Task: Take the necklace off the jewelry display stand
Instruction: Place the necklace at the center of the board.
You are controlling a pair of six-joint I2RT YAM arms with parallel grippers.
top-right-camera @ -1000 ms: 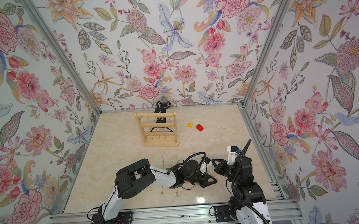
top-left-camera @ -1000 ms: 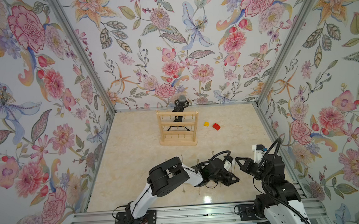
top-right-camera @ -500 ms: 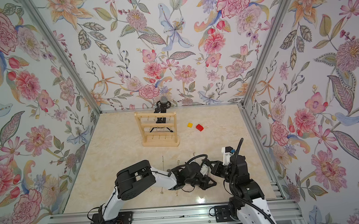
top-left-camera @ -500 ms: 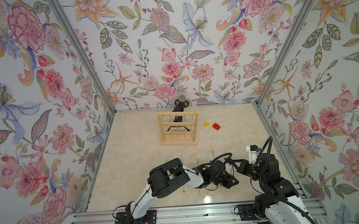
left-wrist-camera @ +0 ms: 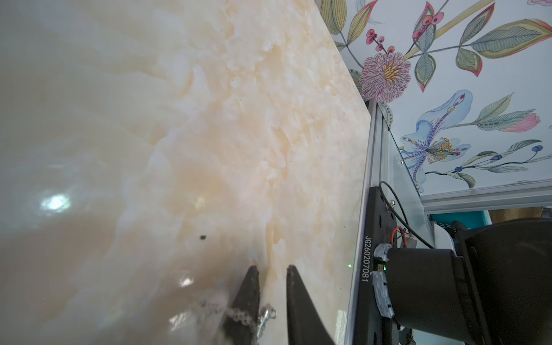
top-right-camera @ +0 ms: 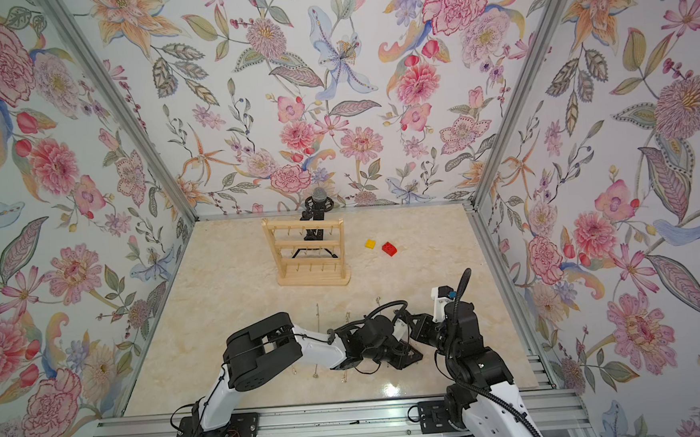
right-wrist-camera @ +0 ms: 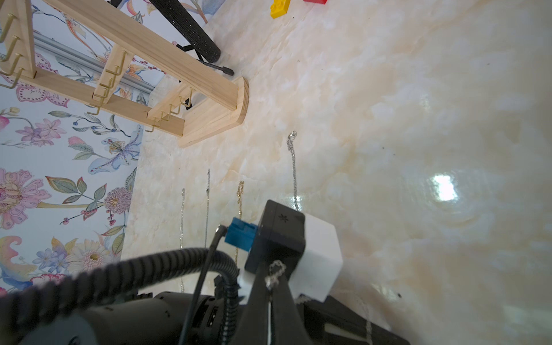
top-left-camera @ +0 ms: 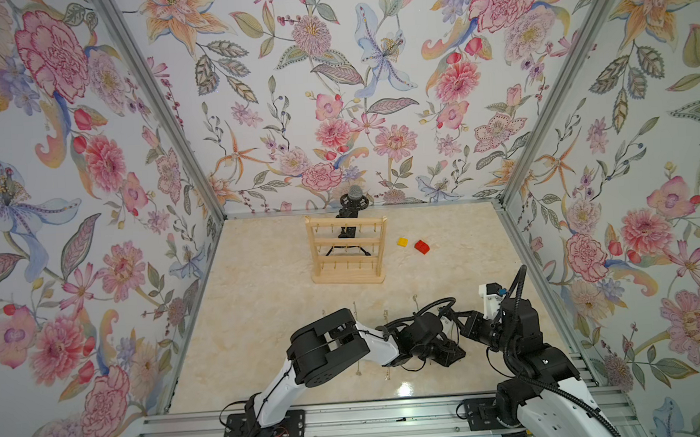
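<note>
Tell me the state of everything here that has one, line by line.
Jewelry display stand: upright, visible hooks bare.
Right gripper: fingers shut on the necklace.
Left gripper: fingers apart, chain draped over one.
Other necklaces: lying straight on the table.
Microphone tripod: standing behind the stand.

Left arm (top-left-camera: 379, 344) and right arm (top-left-camera: 560, 417): white tapered links, blocky black joints. The left gripper (left-wrist-camera: 272, 268) has dark pointed fingers. A ribbed black conduit (right-wrist-camera: 119, 274) runs by a blue plug (right-wrist-camera: 240, 234) on the white-and-black camera block (right-wrist-camera: 313, 251). The black mounting plate (left-wrist-camera: 369, 233) seems to read JG260207081.
</note>
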